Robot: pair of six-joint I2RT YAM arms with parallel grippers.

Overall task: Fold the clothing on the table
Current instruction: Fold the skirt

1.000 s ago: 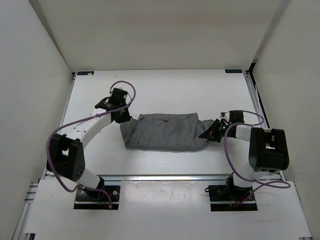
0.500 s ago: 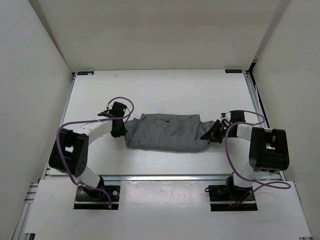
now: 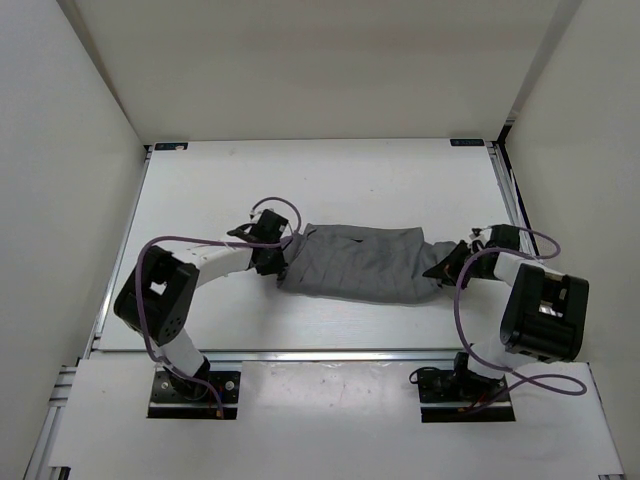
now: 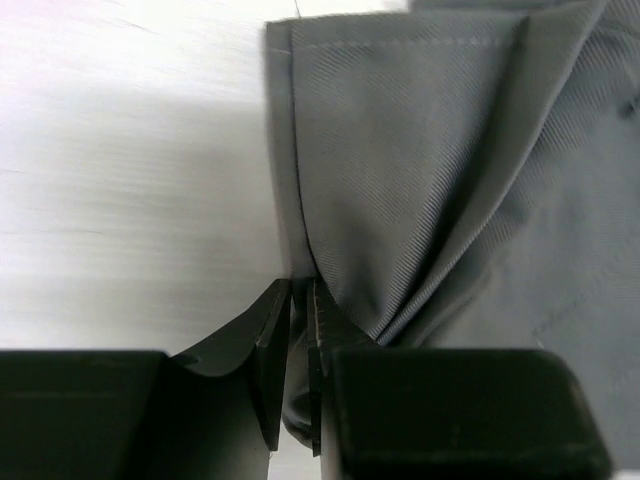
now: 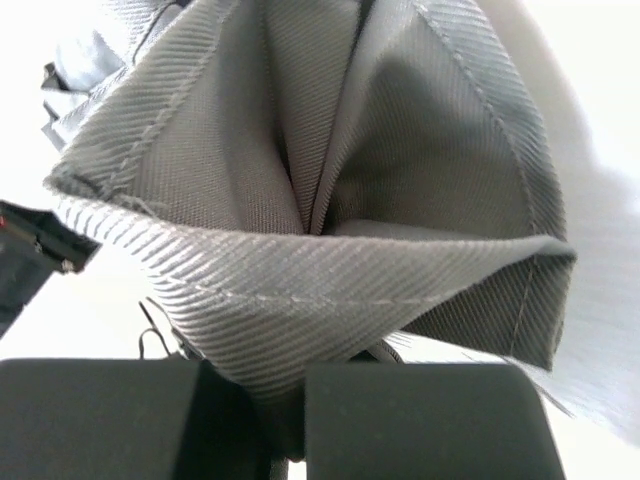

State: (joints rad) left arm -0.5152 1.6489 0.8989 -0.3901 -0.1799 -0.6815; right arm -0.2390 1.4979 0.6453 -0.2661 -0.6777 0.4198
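Clothing (image 3: 360, 265) bunched on table (image 3: 200, 190), left tool (image 3: 285, 262) and right tool (image 3: 437, 272) each clamped on 1 end

Plain white back wall (image 3: 320, 60), left wall (image 3: 60, 230), right wall (image 3: 585, 170); bright, even light.

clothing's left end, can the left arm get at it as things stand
Likely yes: the left gripper sits at that end of the clothing, fingers pinched on its hem; nothing on the table blocks it.
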